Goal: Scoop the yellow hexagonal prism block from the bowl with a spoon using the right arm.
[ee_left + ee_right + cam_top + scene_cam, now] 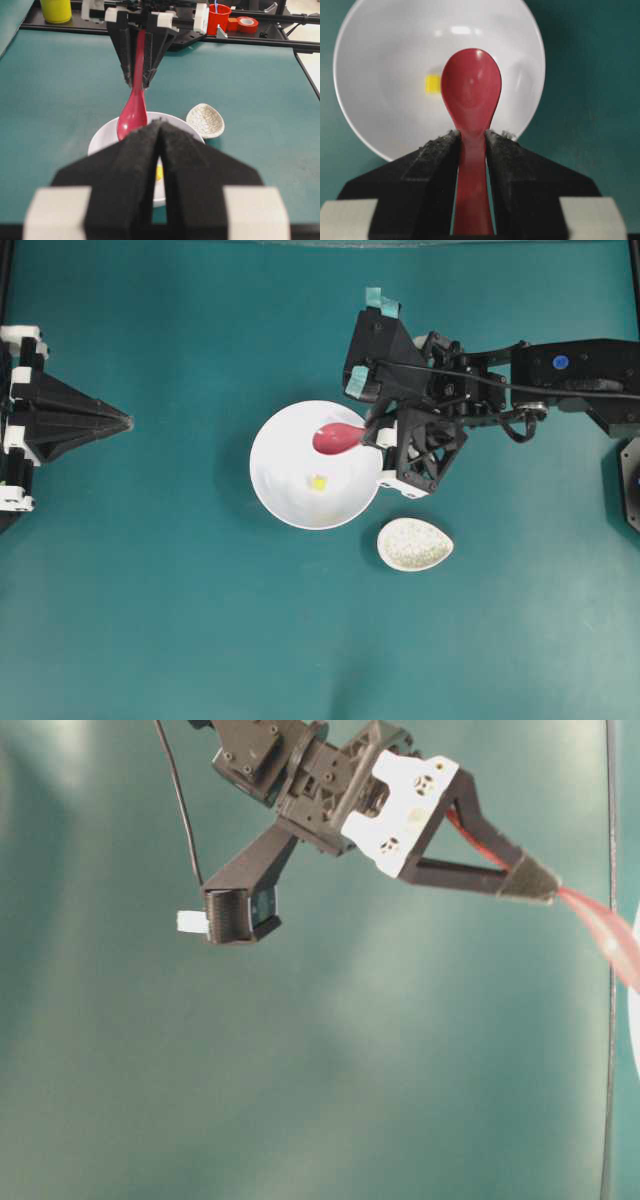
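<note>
The white bowl (pixel 264 462) sits mid-table. The yellow hexagonal prism block (pixel 318 482) lies on its bottom and also shows in the right wrist view (pixel 433 84). My right gripper (pixel 375 432) is at the bowl's right rim, shut on the handle of the pink-red spoon (pixel 338 438). In the right wrist view the gripper (pixel 471 134) holds the spoon (pixel 471 92) with its head over the bowl (pixel 380 60), just right of the block and apart from it. My left gripper (pixel 128 422) is shut and empty at the far left, well clear of the bowl.
A small speckled egg-shaped dish (pixel 414 544) lies just below and right of the bowl. In the left wrist view a yellow cup (pixel 56 10), a red cup (pixel 218 17) and a tape roll (pixel 246 23) stand on the far frame, behind the right arm.
</note>
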Controlling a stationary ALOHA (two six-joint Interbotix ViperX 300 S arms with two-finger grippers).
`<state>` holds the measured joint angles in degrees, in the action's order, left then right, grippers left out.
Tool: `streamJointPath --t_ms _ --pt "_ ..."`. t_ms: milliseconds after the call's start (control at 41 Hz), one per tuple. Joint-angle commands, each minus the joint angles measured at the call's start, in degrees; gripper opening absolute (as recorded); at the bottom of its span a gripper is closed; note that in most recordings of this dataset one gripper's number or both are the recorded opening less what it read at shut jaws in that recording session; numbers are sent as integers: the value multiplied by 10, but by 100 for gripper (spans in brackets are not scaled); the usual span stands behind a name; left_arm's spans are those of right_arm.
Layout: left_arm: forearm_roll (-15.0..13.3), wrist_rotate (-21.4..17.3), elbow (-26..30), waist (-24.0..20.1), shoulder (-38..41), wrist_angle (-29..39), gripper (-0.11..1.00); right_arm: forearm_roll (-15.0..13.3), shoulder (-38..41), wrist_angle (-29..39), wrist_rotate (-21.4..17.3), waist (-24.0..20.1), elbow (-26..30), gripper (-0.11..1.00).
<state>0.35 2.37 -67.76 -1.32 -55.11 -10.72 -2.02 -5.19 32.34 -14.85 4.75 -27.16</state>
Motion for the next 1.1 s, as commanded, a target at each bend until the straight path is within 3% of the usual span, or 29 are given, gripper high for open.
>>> streamJointPath --t_ms 0,244,756,1073 --pt "1 0 15 -1 4 -5 -1 6 -16 17 -9 0 11 25" --pt "1 0 15 -2 5 -5 -1 4 -16 71 -40 0 11 25" --pt "1 0 15 -1 6 -6 -1 36 -14 98 -42 -2 13 25" --pt "1 0 15 -1 5 -6 -1 40 4 108 -40 -2 33 25"
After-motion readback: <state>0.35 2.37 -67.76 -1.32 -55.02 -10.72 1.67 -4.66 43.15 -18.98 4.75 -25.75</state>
